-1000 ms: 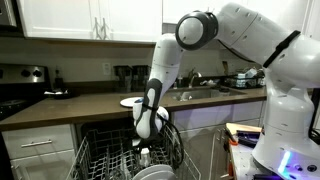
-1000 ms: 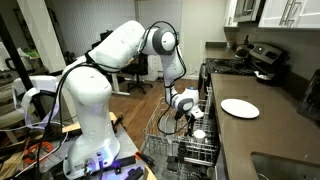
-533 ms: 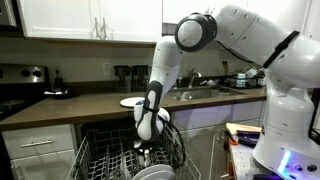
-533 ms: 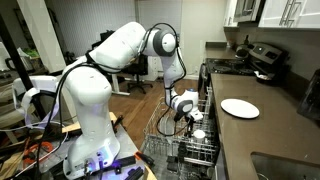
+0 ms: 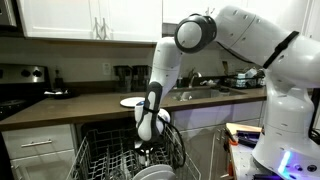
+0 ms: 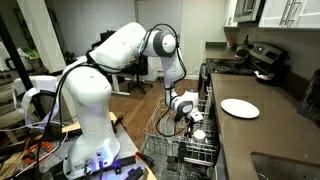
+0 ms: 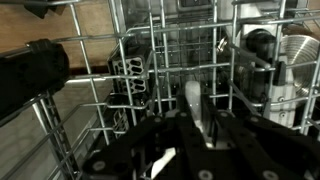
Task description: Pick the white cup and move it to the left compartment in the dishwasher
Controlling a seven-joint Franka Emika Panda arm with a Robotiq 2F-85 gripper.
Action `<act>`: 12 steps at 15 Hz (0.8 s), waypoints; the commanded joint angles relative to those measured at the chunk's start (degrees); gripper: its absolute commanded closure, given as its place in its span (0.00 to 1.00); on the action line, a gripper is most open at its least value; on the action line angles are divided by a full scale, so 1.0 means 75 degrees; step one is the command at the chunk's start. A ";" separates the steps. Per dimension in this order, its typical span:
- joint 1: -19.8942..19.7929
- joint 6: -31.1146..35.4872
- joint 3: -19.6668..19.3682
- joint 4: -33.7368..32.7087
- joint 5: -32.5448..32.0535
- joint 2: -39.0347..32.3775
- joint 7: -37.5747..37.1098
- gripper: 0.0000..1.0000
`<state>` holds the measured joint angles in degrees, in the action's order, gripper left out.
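Note:
The white cup (image 7: 194, 103) shows as a narrow white strip between my dark fingers in the wrist view. It also shows as a small white shape (image 6: 198, 133) under the gripper in an exterior view. My gripper (image 5: 147, 148) hangs down inside the dishwasher's pale grey wire rack (image 5: 100, 160), at its right part, part open and closing on the cup; it also shows in an exterior view (image 6: 190, 120). The rack's left compartment (image 5: 95, 155) with thin upright tines lies to the left of the gripper. In the wrist view the tines (image 7: 100, 100) surround the gripper (image 7: 196, 125).
A flat white plate (image 5: 131, 102) lies on the brown counter above the rack, also visible in an exterior view (image 6: 240, 108). Stacked white dishes (image 5: 155, 173) stand in the rack near the gripper and appear in an exterior view. A sink (image 5: 200, 93) is at the right.
The gripper has sunk a little lower into the rack, closing on the cup; otherwise the arm holds the same pose.

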<state>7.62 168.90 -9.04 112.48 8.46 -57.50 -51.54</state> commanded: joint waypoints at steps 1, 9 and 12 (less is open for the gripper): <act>-0.0071 -0.0030 -0.0045 -0.0171 0.0193 -0.0139 0.0417 0.61; -0.0061 -0.0121 -0.0232 -0.0448 0.0150 -0.0337 0.0675 0.21; -0.0055 -0.0098 -0.0256 -0.0533 0.0155 -0.0377 0.0713 0.54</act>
<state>7.68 168.85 -10.51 109.41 8.47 -59.81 -49.22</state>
